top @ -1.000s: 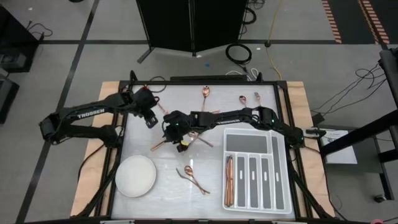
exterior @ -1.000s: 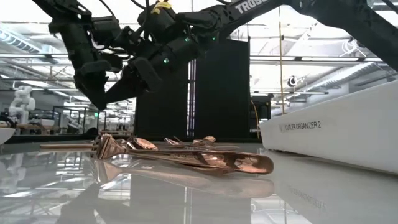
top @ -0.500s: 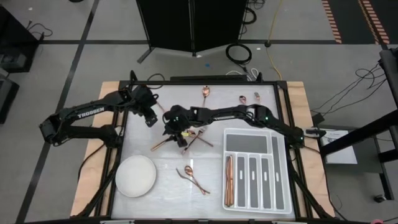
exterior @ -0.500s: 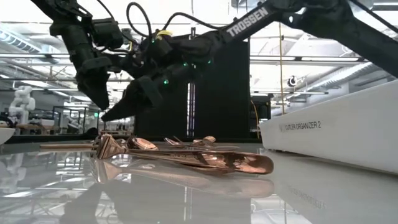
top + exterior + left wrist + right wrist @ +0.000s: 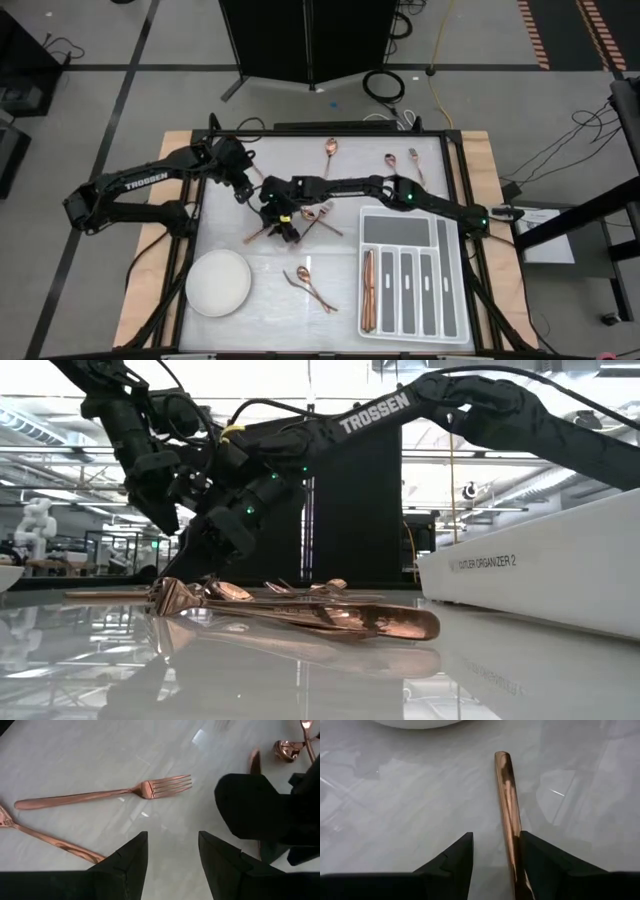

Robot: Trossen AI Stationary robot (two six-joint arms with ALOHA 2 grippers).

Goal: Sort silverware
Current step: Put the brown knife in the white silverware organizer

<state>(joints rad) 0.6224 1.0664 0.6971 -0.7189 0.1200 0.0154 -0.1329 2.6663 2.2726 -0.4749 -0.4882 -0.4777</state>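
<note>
Right gripper is down low over the white table, fingers apart, nothing clamped. A copper handle lies on the surface, running in toward the inner face of one finger rather than down the middle of the gap. Looks like a pre-grasp on that piece.

To do it well, I'd say: shift sideways so the handle is centred between the fingers, go down until the tips nearly touch the table, then close. The handle is thin, flat and glossy, so a shallow pinch will likely slip or spin it. Lift straight up, since the piece sits in the crossed cluster of silverware mid-table and dragging could pull neighbours along.

Left gripper hovers just beside the right one, also apart and empty, with a fork ahead of it on the table and another handle near its finger. The arms are close together in the high view, so collision risk; keep the left one parked.

Grey tray sits toward the right side, copper pieces only in its left slot. More strays: a pair near the white bowl, and several along the far edge.
</note>
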